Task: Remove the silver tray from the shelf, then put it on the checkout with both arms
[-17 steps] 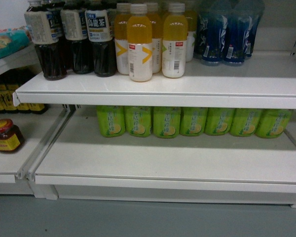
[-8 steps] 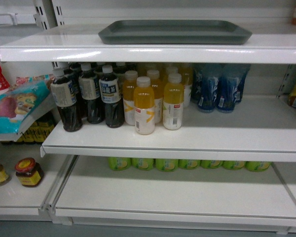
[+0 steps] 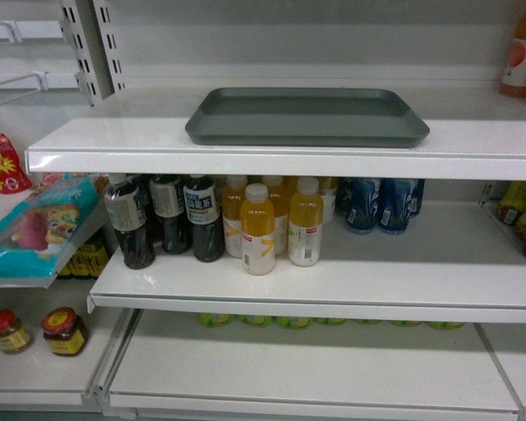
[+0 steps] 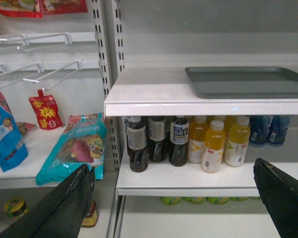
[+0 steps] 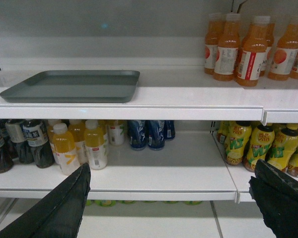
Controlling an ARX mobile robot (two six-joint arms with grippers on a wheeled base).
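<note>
Silver tray flat on top shelf, untouched; both grippers spread apart below, ready to lift

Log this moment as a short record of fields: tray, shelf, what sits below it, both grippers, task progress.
tray: silver tray lies flat on the shelf, near its front lip
below: dark tea bottles, yellow juice bottles, blue bottles
left gripper: left gripper open, below the tray's shelf level, touching nothing
right gripper: right gripper open, likewise clear of the tray
progress: tray not yet gripped; checkout not in view
</note>
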